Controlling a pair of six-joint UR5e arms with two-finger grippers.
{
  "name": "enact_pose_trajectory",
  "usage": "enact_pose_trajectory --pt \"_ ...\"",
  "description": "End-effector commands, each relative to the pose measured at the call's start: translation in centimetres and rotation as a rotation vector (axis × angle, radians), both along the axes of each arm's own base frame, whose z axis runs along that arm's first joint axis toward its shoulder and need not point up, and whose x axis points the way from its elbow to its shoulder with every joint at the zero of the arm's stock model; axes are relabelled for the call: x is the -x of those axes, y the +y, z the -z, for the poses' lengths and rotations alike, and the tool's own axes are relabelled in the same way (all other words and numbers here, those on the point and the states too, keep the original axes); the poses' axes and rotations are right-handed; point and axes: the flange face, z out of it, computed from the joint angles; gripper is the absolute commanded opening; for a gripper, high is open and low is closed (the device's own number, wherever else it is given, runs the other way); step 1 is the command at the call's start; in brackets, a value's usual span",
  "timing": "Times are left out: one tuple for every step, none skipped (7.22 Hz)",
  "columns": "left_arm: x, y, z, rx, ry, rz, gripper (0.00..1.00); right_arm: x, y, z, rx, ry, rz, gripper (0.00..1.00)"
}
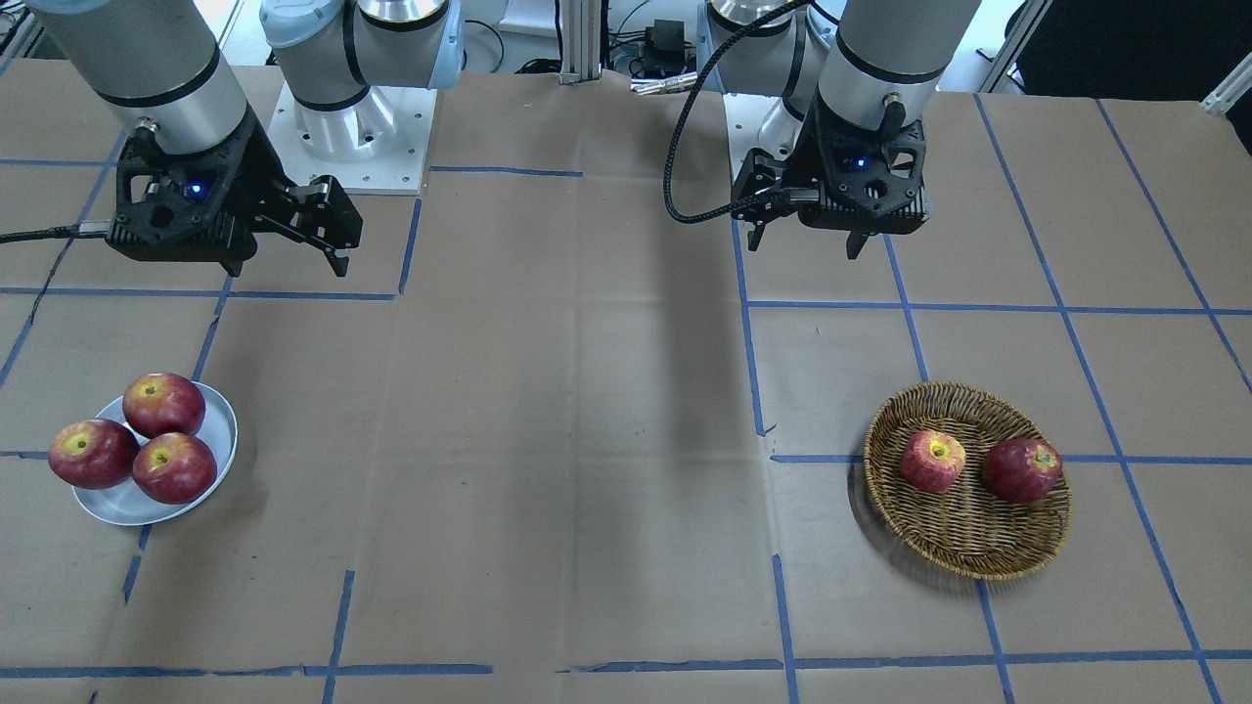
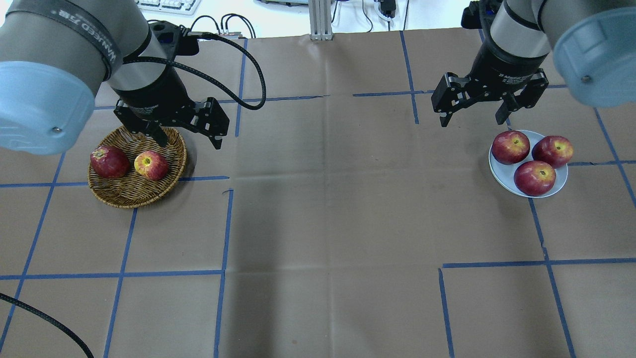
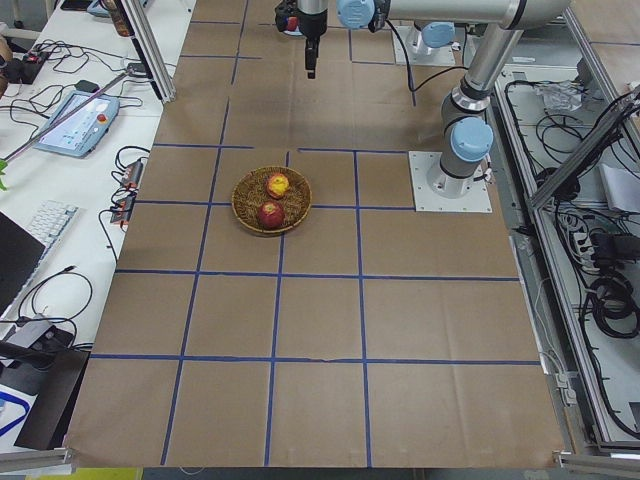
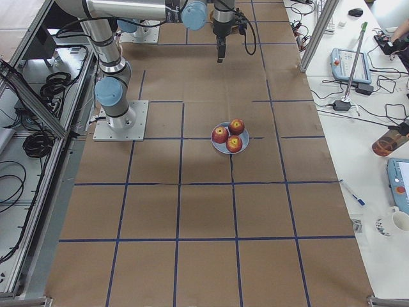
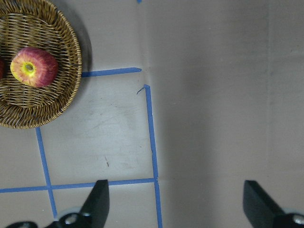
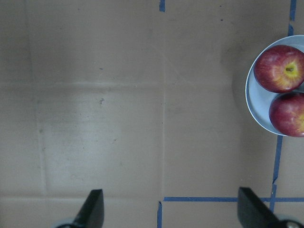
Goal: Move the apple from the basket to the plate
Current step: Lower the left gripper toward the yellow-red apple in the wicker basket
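The pale pinkish-red apple (image 2: 151,165) with a yellow-green stem patch lies in the wicker basket (image 2: 139,201), next to a darker red apple (image 2: 109,161). It also shows in the front view (image 1: 932,461) and at the upper left of the left wrist view (image 5: 33,67). My left gripper (image 2: 188,141) hangs open and empty above bare table beside the basket. The white plate (image 2: 499,171) holds three red apples. My right gripper (image 2: 472,121) is open and empty, high above the table beside the plate (image 6: 251,102).
Brown paper with blue tape lines covers the table (image 2: 328,223). A black cable (image 2: 251,59) loops off the left wrist. The arm bases (image 1: 347,137) stand at the robot's edge of the table.
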Motion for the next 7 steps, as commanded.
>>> enact_pose_trajectory --pt "-0.01 0.0 0.0 0.0 -0.001 0.0 0.99 0.02 0.08 -0.12 0.003 0.002 -0.004 1.0" --pt "-0.03 0.0 0.0 0.0 -0.003 0.002 0.99 0.02 0.12 -0.2 0.004 0.002 -0.005 1.0" --pt "-0.03 0.0 0.0 0.0 -0.003 0.002 0.99 0.02 0.12 -0.2 0.004 0.002 -0.005 1.0" --pt "-0.03 -0.05 0.07 -0.001 -0.003 0.002 0.99 0.02 0.12 -0.2 0.004 0.002 -0.005 1.0" --pt "-0.15 -0.21 0.09 0.003 -0.001 -0.001 0.99 0.02 0.12 -0.2 0.004 0.002 -0.005 1.0" --pt "-0.36 -0.33 0.16 0.002 -0.001 0.0 0.99 0.02 0.12 -0.2 0.004 0.002 -0.005 1.0" --pt "-0.55 -0.41 0.13 0.005 -0.005 0.027 0.99 0.02 0.14 -0.13 0.003 0.002 -0.008 1.0"
